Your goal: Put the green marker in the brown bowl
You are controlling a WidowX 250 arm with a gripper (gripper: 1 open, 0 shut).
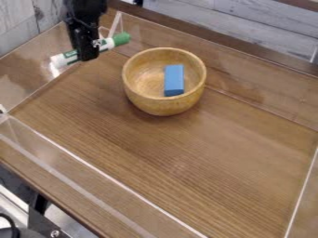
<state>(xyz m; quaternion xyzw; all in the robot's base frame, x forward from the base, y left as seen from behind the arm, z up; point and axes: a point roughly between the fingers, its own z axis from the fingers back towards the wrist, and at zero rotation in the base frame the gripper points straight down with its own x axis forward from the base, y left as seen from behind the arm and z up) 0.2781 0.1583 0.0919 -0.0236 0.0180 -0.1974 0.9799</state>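
Note:
The green marker point(104, 44), white-barrelled with a green cap at its right end, hangs tilted in the air to the upper left of the brown bowl point(147, 97). My black gripper point(87, 46) is shut on the marker's middle, well above the table surface. The marker's white end point(59, 59) sticks out to the left of the fingers. The bowl stands on the wooden table right of the gripper.
A blue rectangular block point(174, 80) lies inside the bowl. Clear plastic walls point(37, 149) fence the wooden table on the left and front. A raised rim point(236, 37) runs along the back.

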